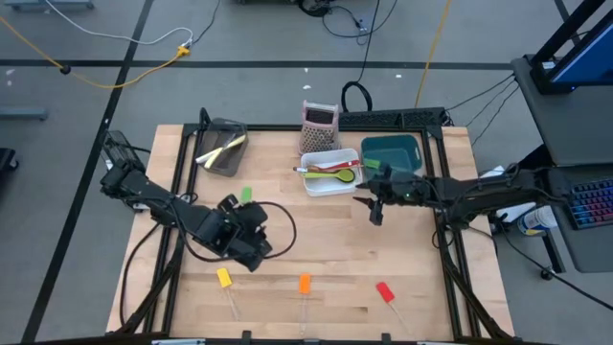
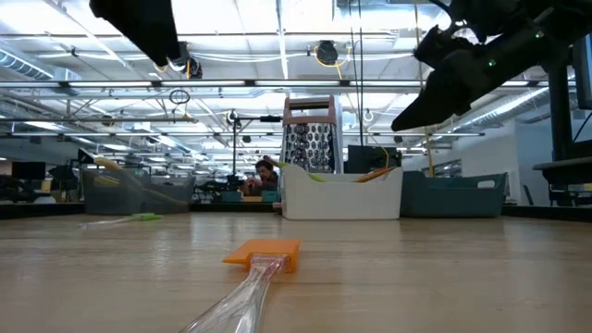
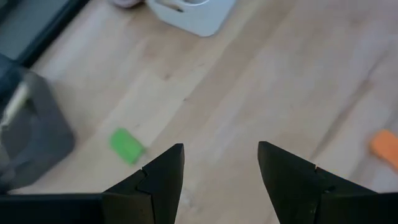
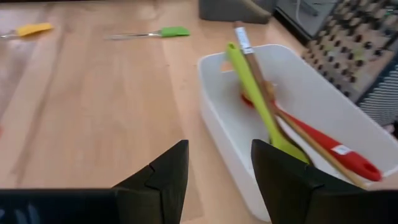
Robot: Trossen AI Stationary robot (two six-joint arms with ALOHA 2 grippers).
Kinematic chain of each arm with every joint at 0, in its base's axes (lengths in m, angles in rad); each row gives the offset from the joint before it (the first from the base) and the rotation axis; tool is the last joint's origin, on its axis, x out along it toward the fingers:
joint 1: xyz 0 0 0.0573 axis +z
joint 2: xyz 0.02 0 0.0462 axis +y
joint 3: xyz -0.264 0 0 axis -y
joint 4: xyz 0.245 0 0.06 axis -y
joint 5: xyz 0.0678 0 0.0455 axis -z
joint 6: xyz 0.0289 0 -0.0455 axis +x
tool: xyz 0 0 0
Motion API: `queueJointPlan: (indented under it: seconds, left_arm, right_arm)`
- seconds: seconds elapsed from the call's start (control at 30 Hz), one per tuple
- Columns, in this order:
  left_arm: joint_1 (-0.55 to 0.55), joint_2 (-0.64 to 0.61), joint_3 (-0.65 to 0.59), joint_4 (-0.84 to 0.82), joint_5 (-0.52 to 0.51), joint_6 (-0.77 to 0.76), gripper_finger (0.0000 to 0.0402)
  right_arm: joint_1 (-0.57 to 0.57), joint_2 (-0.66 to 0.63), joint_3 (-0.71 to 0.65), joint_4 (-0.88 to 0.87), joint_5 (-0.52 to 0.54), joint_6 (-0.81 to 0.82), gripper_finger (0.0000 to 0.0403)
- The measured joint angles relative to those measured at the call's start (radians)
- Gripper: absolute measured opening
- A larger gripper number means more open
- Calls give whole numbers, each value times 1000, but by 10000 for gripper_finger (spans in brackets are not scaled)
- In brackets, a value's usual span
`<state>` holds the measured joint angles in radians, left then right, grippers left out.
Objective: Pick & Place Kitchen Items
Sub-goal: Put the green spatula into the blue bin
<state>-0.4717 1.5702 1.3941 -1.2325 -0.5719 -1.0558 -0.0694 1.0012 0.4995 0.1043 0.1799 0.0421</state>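
Bare table (image 1: 326, 240) between bins and spatulas.

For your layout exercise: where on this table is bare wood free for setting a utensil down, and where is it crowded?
Free: the wood between the white bin and the orange spatula, right of the left gripper, and the front right corner beyond the red spatula. Crowded: the back row of dark mesh bin, box grater, white bin, teal bin, with the right gripper beside it.

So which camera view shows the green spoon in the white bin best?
The right wrist view: the green spoon lies close, full length, in the white bin. The high view shows it small; the low view only its tip; the left wrist view nothing.
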Motion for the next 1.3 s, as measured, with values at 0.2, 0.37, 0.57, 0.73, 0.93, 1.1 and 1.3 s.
queueJointPlan:
  seconds: [0.2, 0.37, 0.57, 0.73, 0.93, 1.1, 1.3]
  left_arm:
    - [8, -10, 0, -63, 7, -9, 212]
    - [18, -47, 0, -95, 9, -13, 212]
    - [25, -110, 0, -104, -56, -8, 211]
    - [52, -155, -7, -101, -69, 28, 211]
    - [119, -228, -132, -83, -58, 23, 211]
    - [180, -316, -294, 58, -17, 35, 211]
    - [265, -432, -492, 303, 48, 95, 211]
  right_arm:
    - [52, 0, 0, 0, 1, 33, 167]
    - [99, 0, 0, 0, 1, 40, 167]
    - [152, 0, 0, 0, 2, 81, 167]
    - [195, 1, 0, 1, 2, 119, 167]
    - [246, 1, 0, 1, 2, 129, 167]
    - [278, 2, 0, 1, 2, 129, 169]
    - [296, 12, 0, 13, 6, 129, 189]
